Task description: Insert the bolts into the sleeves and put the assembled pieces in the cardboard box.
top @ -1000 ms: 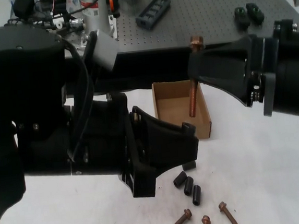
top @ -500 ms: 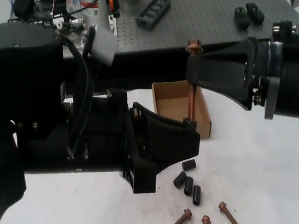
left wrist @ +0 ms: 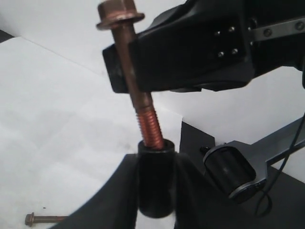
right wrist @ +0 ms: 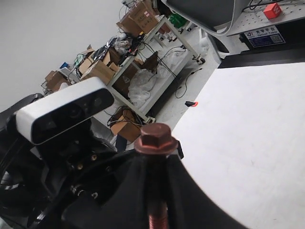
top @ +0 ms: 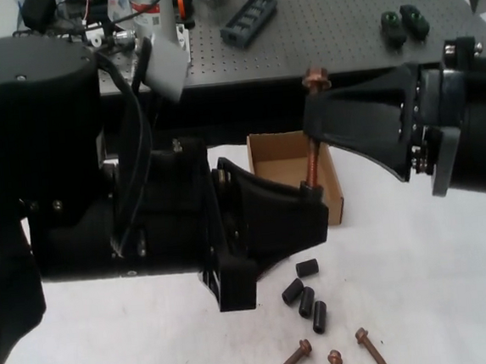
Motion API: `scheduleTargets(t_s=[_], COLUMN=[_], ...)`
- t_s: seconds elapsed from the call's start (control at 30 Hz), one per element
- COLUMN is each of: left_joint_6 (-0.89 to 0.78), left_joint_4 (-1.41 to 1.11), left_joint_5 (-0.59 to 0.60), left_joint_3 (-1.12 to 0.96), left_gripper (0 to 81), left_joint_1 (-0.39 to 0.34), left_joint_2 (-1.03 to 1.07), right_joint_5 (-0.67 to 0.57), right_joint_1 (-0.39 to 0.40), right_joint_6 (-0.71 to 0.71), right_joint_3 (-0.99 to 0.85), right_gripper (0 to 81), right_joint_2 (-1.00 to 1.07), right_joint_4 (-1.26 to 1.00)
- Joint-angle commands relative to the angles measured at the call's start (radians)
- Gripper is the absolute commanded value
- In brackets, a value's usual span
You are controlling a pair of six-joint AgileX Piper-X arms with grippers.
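The high view looks down from behind; both close wrist views share the bolt (left wrist: 147, 125).

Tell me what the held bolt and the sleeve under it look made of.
The bolt looks like copper-coloured metal, perhaps plated: reddish-brown, a faint sheen, cut threads. The sleeve is smooth black with a slight gloss. It could be plastic or blackened metal, and the look leaves that open.

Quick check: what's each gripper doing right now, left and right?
Left gripper: closed on a black sleeve.
Right gripper: closed on a copper bolt, its tip at the sleeve's mouth.
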Motion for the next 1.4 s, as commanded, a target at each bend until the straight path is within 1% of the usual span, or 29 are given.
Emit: scheduleTargets(t_s=[0.0, 0.03, 0.07, 0.17, 0.2, 0.27, 0.37, 0.4, 0.5, 0.53, 0.6, 0.7, 0.77, 0.87, 0.93, 1.0, 1.1, 1.17, 1.27, 1.37], left_joint_6=[0.007, 0.016, 0.023, 0.045, 0.050, 0.073, 0.084, 0.063, -0.068, -0.097, -0.131, -0.209, -0.259, -0.291, -0.286, -0.243, -0.214, -0.211, -0.227, -0.223], left_joint_4=[-0.079, -0.084, -0.085, -0.093, -0.096, -0.098, -0.107, -0.107, -0.107, -0.107, -0.107, -0.099, -0.056, 0.114, 0.261, 0.429, 0.622, 0.720, 0.810, 0.871], left_joint_5=[-0.070, -0.076, -0.079, -0.083, -0.086, -0.088, -0.127, -0.169, -0.353, -0.383, -0.394, -0.398, -0.399, -0.399, -0.399, -0.399, -0.456, -0.467, -0.468, -0.478], left_joint_3=[-0.015, -0.015, -0.015, -0.015, -0.015, -0.015, -0.015, -0.015, -0.020, -0.029, -0.063, -0.178, -0.300, -0.533, -0.714, -0.929, -1.231, -1.386, -1.568, -1.664], left_gripper=[0.6, 0.6, 0.6, 0.6, 0.6, 0.6, 0.6, 0.6, 0.6, 0.6, 0.6, 0.6, 0.6, 0.6, 0.6, 0.6, 0.6, 0.6, 0.6, 0.6], left_joint_1=[0.001, 0.001, 0.001, 0.001, 0.001, 0.001, 0.001, 0.001, 0.008, 0.021, 0.049, 0.094, 0.115, 0.124, 0.122, 0.113, 0.106, 0.106, 0.103, 0.096], left_joint_2=[-0.011, -0.011, -0.011, -0.011, -0.011, -0.011, -0.011, -0.011, 0.009, 0.032, 0.099, 0.261, 0.402, 0.635, 0.782, 0.942, 1.150, 1.275, 1.408, 1.488], right_joint_5=[-0.060, -0.060, -0.060, -0.060, -0.060, -0.060, -0.057, -0.052, -0.009, 0.011, 0.047, 0.130, 0.206, 0.309, 0.358, 0.401, 0.459, 0.489, 0.499, 0.529], right_joint_1=[0.002, 0.002, 0.002, 0.002, 0.002, 0.002, -0.006, -0.013, -0.041, -0.056, -0.081, -0.117, -0.135, -0.148, -0.152, -0.152, -0.152, -0.152, -0.152, -0.152], right_joint_6=[0.006, 0.006, 0.004, -0.002, -0.002, -0.002, -0.002, -0.002, -0.005, -0.023, -0.069, -0.100, -0.100, -0.100, -0.100, -0.100, -0.100, -0.100, -0.100, -0.100], right_joint_3=[-0.004, -0.004, -0.004, -0.004, -0.004, -0.004, -0.007, -0.007, -0.007, -0.007, -0.007, -0.007, -0.007, -0.007, -0.007, -0.007, -0.007, -0.007, -0.007, -0.007], right_gripper=[2.9, 5.9, 10.9, 29.7, 34.6, 39.0, 39.3, 39.1, 39.1, 39.1, 39.1, 39.1, 39.1, 39.1, 39.1, 39.1, 39.1, 39.1, 39.1, 39.1], right_joint_2=[0.001, 0.001, 0.001, 0.001, 0.001, 0.001, -0.017, -0.030, -0.077, -0.098, -0.145, -0.219, -0.278, -0.350, -0.392, -0.423, -0.458, -0.473, -0.474, -0.471], right_joint_4=[0.021, 0.021, 0.021, 0.019, 0.019, 0.012, 0.012, 0.015, 0.077, 0.115, 0.200, 0.342, 0.431, 0.530, 0.578, 0.623, 0.677, 0.695, 0.702, 0.702])
